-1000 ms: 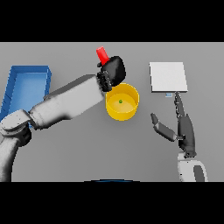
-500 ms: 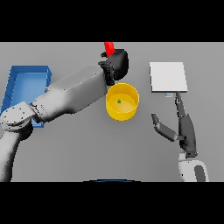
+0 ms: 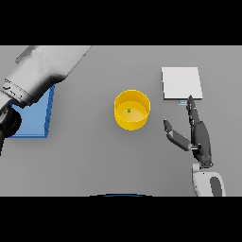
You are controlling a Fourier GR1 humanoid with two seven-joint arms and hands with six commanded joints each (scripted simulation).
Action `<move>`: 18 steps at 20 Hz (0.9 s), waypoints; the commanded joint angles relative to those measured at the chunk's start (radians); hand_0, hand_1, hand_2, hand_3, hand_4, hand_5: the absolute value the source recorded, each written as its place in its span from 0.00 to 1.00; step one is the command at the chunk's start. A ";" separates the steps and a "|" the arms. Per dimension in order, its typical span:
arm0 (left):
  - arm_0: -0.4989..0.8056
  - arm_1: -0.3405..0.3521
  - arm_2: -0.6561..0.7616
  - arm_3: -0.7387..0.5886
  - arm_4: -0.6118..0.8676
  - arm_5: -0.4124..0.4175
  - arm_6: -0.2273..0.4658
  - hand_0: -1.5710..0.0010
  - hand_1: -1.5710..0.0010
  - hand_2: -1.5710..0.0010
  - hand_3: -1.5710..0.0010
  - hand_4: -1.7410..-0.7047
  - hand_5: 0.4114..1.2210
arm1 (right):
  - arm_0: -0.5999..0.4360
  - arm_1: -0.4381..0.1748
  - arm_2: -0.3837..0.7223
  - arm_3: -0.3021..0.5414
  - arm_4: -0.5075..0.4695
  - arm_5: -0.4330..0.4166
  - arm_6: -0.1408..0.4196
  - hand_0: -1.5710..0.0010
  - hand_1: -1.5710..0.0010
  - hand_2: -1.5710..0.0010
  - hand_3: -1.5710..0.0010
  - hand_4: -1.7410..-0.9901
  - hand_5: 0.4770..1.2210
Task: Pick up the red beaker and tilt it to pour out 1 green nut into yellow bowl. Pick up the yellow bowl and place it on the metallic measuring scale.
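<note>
While green nut (image 3: 128, 111) sits in yellow bowl (image 3: 132, 121), right hand (image 3: 199, 137) hovers nearby, fingers spread; left hand unseen.

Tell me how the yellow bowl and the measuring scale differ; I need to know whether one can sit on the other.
The yellow bowl is round, walled and bright yellow; the measuring scale is a flat, square, pale grey plate. The bowl holds a small green nut; the scale carries nothing. The bowl's footprint looks smaller than the scale's top. Both rest on the grey table, apart.

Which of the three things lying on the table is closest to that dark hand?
The metallic measuring scale: the right hand has a fingertip almost at its near edge. The yellow bowl and blue tray sit farther left.
</note>
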 commanded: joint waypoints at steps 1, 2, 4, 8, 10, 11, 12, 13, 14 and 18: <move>-0.005 0.007 0.044 0.040 0.044 0.006 0.017 0.00 0.00 0.02 0.11 0.02 1.00 | -0.004 -0.008 -0.005 0.006 -0.003 0.004 -0.007 1.00 1.00 1.00 1.00 0.73 0.16; -0.005 0.023 0.098 0.076 0.101 0.010 0.046 0.00 0.00 0.02 0.12 0.02 1.00 | -0.003 -0.011 -0.003 0.005 -0.003 0.007 -0.009 1.00 1.00 1.00 1.00 0.72 0.16; 0.006 0.059 0.211 0.147 0.226 0.030 0.124 0.00 0.00 0.01 0.13 0.01 1.00 | -0.013 -0.011 -0.004 0.011 -0.007 0.011 -0.007 1.00 1.00 1.00 1.00 0.71 0.16; 0.091 0.160 0.380 0.203 0.452 0.132 0.137 0.00 0.00 0.00 0.11 0.00 1.00 | -0.002 -0.024 -0.012 0.026 -0.020 0.025 -0.048 1.00 1.00 1.00 1.00 0.69 0.15; 0.151 0.202 0.440 0.185 0.551 0.182 0.140 0.00 0.00 0.00 0.09 0.00 1.00 | -0.018 -0.026 -0.014 0.047 -0.012 0.019 -0.052 1.00 1.00 1.00 1.00 0.69 0.15; 0.188 0.227 0.469 0.167 0.600 0.206 0.158 0.00 0.00 0.00 0.09 0.00 1.00 | -0.024 -0.036 -0.018 0.044 -0.019 0.028 -0.059 1.00 1.00 1.00 1.00 0.69 0.15; 0.234 0.250 0.483 0.142 0.638 0.233 0.206 0.00 0.00 0.00 0.10 0.00 1.00 | -0.017 -0.034 -0.009 0.043 -0.008 0.025 -0.068 1.00 1.00 1.00 1.00 0.69 0.15; 0.285 0.271 0.502 0.103 0.681 0.280 0.236 0.00 0.00 0.00 0.10 0.00 1.00 | -0.009 -0.041 -0.011 0.037 -0.008 0.027 -0.075 1.00 1.00 1.00 1.00 0.70 0.16; 0.334 0.290 0.526 0.067 0.729 0.314 0.266 0.00 0.00 0.00 0.09 0.00 1.00 | -0.012 -0.039 -0.009 0.050 -0.006 0.028 -0.068 1.00 1.00 1.00 1.00 0.70 0.16; 0.562 0.372 0.564 -0.173 0.871 0.448 0.421 0.00 0.00 0.00 0.07 0.00 1.00 | -0.036 -0.056 -0.007 0.056 0.008 0.031 -0.044 1.00 1.00 1.00 1.00 0.71 0.21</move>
